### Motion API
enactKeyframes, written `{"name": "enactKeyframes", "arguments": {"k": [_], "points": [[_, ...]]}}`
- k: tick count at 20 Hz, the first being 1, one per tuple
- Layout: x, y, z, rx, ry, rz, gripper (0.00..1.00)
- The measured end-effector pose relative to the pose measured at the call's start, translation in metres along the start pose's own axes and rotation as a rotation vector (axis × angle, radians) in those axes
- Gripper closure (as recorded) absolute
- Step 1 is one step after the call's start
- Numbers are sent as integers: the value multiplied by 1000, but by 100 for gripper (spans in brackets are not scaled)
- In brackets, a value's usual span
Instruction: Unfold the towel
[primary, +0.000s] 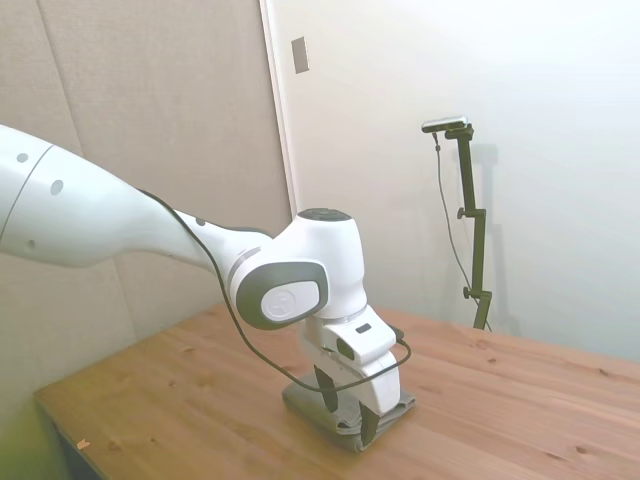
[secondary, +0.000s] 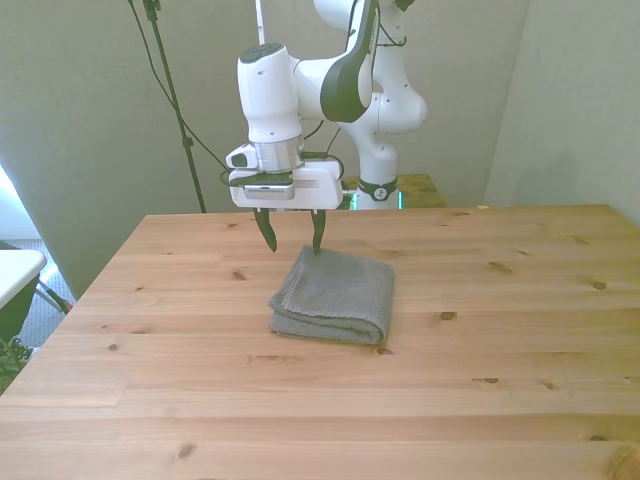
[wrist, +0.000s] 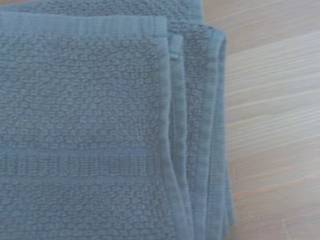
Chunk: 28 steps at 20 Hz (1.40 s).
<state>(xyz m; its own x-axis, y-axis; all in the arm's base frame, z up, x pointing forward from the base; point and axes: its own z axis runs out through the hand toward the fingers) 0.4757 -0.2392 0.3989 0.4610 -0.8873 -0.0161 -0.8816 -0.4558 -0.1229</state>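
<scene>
While the wrist view shows the towel's (wrist: 100, 130) layered edges, the front view shows the tool (secondary: 292, 240) open, empty.

Wooden table (secondary: 480, 380) with knots in its planks. White surface (secondary: 15, 268) just off the table's edge at the front view's left.

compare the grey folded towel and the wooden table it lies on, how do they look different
The grey terry-cloth towel is soft, nubbly and folded in stacked layers; the pale wooden table is hard, smooth, flat, with grain and knots. The towel is small, covering a patch; the table spans the whole view. The towel is cool grey; the table is warm tan. Both are rectangular.
</scene>
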Motion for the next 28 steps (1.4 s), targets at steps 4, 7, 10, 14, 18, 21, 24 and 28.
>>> {"name": "enactKeyframes", "arguments": {"k": [4,7,10,14,18,21,24,28], "points": [[-7,2,4,58,-34,-24,0],[-8,1,4,124,-64,-51,0],[-8,2,6,173,-86,-67,0],[-10,7,11,189,-101,-82,0],[-7,14,5,208,-101,-73,0],[-4,21,5,211,-108,-63,0],[0,27,5,221,-110,-53,0],[1,27,15,256,-128,-48,0]]}}
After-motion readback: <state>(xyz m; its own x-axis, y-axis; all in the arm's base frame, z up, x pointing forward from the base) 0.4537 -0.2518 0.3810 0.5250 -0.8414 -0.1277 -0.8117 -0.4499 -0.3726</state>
